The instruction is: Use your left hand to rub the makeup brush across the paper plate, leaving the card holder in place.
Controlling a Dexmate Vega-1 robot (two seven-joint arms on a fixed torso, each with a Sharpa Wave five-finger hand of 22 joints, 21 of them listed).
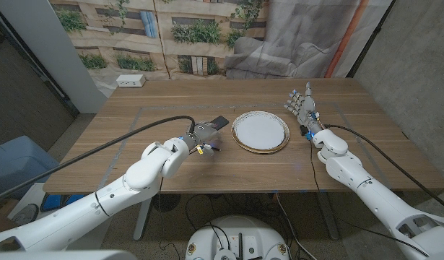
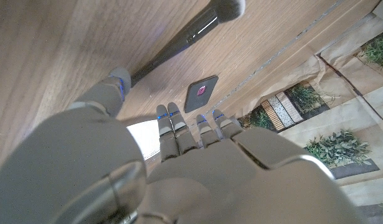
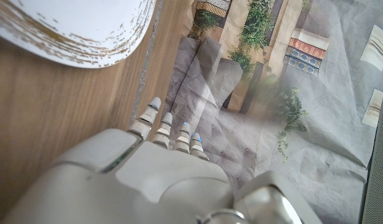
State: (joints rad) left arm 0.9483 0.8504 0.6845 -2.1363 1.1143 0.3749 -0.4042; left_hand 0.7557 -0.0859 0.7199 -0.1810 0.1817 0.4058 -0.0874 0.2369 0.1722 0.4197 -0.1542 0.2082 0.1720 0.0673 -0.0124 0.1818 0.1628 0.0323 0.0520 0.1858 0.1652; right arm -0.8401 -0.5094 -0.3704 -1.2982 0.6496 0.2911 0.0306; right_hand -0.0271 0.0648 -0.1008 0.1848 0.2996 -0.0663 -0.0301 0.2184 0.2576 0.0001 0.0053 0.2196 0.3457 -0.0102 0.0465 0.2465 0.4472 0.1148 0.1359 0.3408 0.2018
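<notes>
Left robot hand [image 1: 198,137] sits at the plate's 9 o'clock, just beside it. The head view shows its fingers apart but not what lies under them. The left wrist view shows the makeup brush [image 2: 179,37] on the tabletop [image 1: 171,170] just past the fingertips [image 2: 169,118], handle end hidden behind the thumb; contact cannot be told, and nothing shows in its grip. The card holder [image 2: 200,93], dark with a red mark, lies flat just beyond the fingers, at the hand's 1 o'clock in the head view. Paper plate [image 1: 260,131] sits mid-tabletop; its rim is cut off in the right wrist view. Right robot hand [image 1: 302,106] stands at the plate's 3 o'clock, fingers spread, holding nothing.
</notes>
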